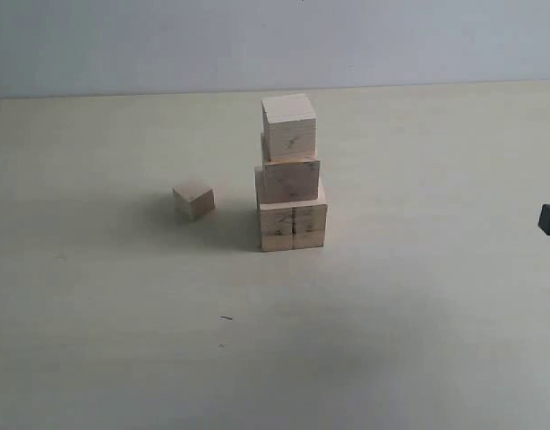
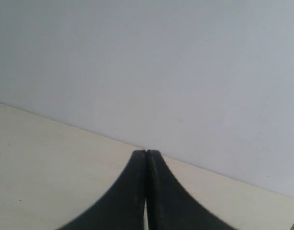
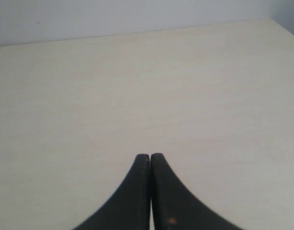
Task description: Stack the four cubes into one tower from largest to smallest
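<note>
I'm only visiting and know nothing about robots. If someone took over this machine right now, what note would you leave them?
Left hand: shut, holding nothing.
Right hand: shut, holding nothing.
Done: three cubes are stacked. The largest pale wooden cube, with a dark seam, is the base. A slightly smaller pale wooden cube sits on it, and a third pale wooden cube is on top.
Left: the smallest pale wooden cube sits alone on the pale table, apart from the tower and on its left in the exterior view. It needs placing on top.
</note>
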Available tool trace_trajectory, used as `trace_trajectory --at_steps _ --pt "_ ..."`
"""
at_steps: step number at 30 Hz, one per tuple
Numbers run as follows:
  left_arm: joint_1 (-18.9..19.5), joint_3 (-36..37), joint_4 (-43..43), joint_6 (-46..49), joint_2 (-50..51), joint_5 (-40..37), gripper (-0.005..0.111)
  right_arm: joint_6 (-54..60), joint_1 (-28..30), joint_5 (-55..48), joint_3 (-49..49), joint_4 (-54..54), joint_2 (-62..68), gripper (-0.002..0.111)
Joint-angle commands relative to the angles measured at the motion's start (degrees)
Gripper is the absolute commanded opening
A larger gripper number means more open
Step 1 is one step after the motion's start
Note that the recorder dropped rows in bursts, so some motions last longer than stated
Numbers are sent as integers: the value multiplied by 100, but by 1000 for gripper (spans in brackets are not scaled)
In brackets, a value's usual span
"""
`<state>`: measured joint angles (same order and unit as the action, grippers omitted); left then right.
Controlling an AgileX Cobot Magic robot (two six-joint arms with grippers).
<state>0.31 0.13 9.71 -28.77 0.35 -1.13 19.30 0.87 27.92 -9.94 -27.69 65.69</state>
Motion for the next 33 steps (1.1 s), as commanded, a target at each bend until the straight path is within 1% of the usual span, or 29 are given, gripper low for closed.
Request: trace_trajectory --at_steps 1,3,5,8,10,12,13,15,17,19,21,23,26,28,29,30,31,33 --pt "-29 -13 -40 -527 -35 487 0 52 9 -37 28 -30 1 0" --pt "-29 -13 -40 -767 -35 870 0 52 9 -37 28 -30 1 0" --pt "-29 -13 -40 -758 -35 1346 0 52 9 -37 28 -30 1 0" --pt "-29 -13 -27 -758 -35 1540 0 52 9 -37 28 -30 1 0" --pt "-29 -13 -27 -758 -35 1286 0 52 9 -37 28 -30 1 0" --pt "-29 -13 9 -758 -35 770 0 52 9 -37 28 -30 1 0" --pt "-29 -13 9 -758 -35 394 0 52 9 -37 28 -30 1 0" --pt "-29 -13 -6 -768 -35 113 0 52 9 -89 28 -43 -107 0" --pt "-29 -13 -3 -769 -35 374 0 52 9 -308 28 -53 -641 0" --pt "-29 -13 -3 -758 -35 448 0 52 9 -621 61 -53 -1889 0" --pt "-29 -13 -3 -758 -35 509 0 52 9 -443 257 -53 -3122 0" --pt "-29 -13 -3 -741 -35 884 0 52 9 -399 559 -4 -4272 0" --pt "-29 -13 7 -741 -35 963 0 52 9 -714 773 346 -4786 0" --pt "-29 -47 72 -719 -35 975 0 52 9 -942 994 943 -4756 0" --pt "-29 -159 252 -691 -35 963 0 52 9 -1000 994 2206 -4729 0" --pt "-29 -274 415 -691 -35 878 0 52 9 -1395 994 3010 -4729 0" --pt "-29 -542 507 -691 -35 529 0 52 9 -1415 994 3744 -4729 0" --pt "-29 -896 517 -691 -35 -47 0 52 9 -1642 994 3876 -4729 0"
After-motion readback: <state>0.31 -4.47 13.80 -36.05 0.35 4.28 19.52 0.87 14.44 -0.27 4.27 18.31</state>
